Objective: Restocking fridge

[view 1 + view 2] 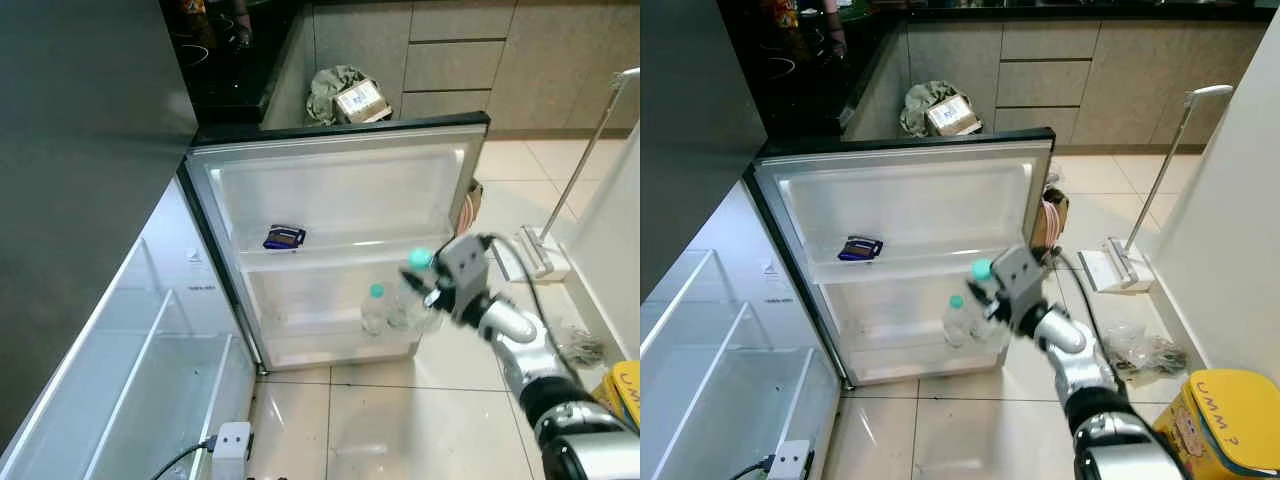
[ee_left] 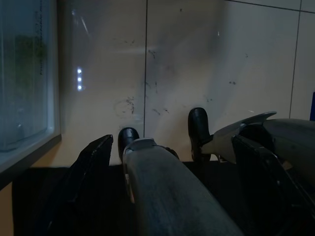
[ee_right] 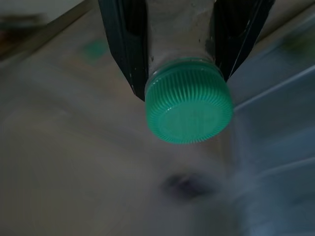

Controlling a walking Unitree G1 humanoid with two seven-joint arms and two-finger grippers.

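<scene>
While clamped round neck of clear bottle [image 3: 182, 29], right gripper [image 1: 432, 290] sat right of frame centre, fingers [image 3: 125, 39] either side just behind green cap [image 3: 188, 102]. Held bottle hovered at right end of lower door shelf [image 1: 300, 325], just beside second green-capped bottle [image 1: 373, 310] standing there. Dark packet [image 1: 284, 237] lay on upper door shelf, centre-left. Fridge door [image 1: 340, 180] stood wide open. Step judged: placing bottle into door shelf. Next: lower upright beside neighbour, then release. Left gripper [image 2: 162, 135] hung idle above tiled floor [image 2: 221, 59], fingers apart.

Bottle [image 3: 188, 101] body hidden between fingers (only cap clear), background blurred
</scene>
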